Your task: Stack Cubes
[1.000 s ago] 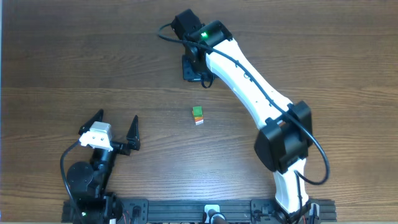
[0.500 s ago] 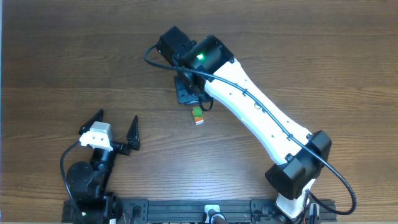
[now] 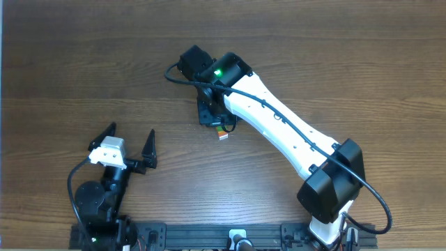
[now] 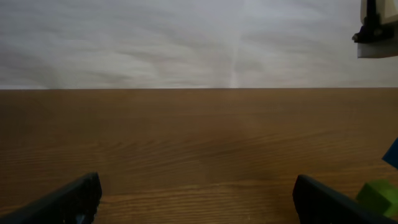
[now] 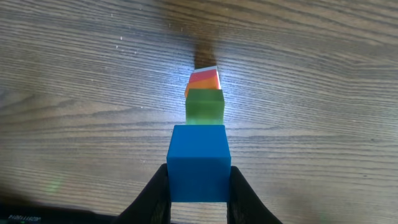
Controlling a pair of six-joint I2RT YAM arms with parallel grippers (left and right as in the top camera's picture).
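My right gripper (image 5: 199, 182) is shut on a blue cube (image 5: 199, 163), held between its two fingers. Straight beneath it stands a small stack: a green cube (image 5: 204, 107) on an orange cube (image 5: 205, 79), with a white edge showing under that. From above, the right gripper (image 3: 212, 115) hangs over the stack (image 3: 223, 134) at the table's middle and hides most of it. The left wrist view has the green cube (image 4: 379, 196) at its edge with the blue cube (image 4: 392, 153) slightly above it. My left gripper (image 3: 131, 134) rests open near the front left, holding nothing.
The wooden table (image 3: 348, 63) lies bare around the stack. The right arm's white link (image 3: 279, 129) runs diagonally from the front right to the middle. A pale wall (image 4: 186, 37) rises behind the table's far edge.
The right arm has swung its gripper toward the front, carrying the blue cube over the stack, which it now mostly covers. The left arm has not moved.
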